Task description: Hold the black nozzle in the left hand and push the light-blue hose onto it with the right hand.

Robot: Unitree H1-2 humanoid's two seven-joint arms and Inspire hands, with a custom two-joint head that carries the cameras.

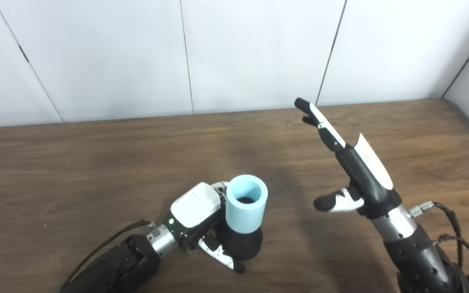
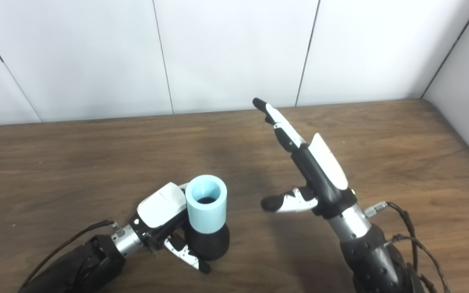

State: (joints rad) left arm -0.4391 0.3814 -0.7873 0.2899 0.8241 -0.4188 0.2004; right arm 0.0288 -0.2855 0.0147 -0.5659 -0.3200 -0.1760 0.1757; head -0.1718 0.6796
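Short light-blue rubbery hose (image 1: 246, 208) sits upright on the squat black nozzle (image 1: 240, 244) on the brown wooden surface (image 1: 75, 171); left hand (image 1: 202, 217) wraps the nozzle, right hand (image 1: 350, 171) empty, fingers spread, well apart. Hose likely light, slightly soft; grip its sidewall

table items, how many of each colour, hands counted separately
light-blue: 1, the light-blue hose, seated upright on the nozzle
black: 1, the black nozzle, standing on the wooden table
robot hands: 2, the left hand wrapped around the nozzle, the right hand open in the air and holding nothing
total: 2 objects, 2 hands
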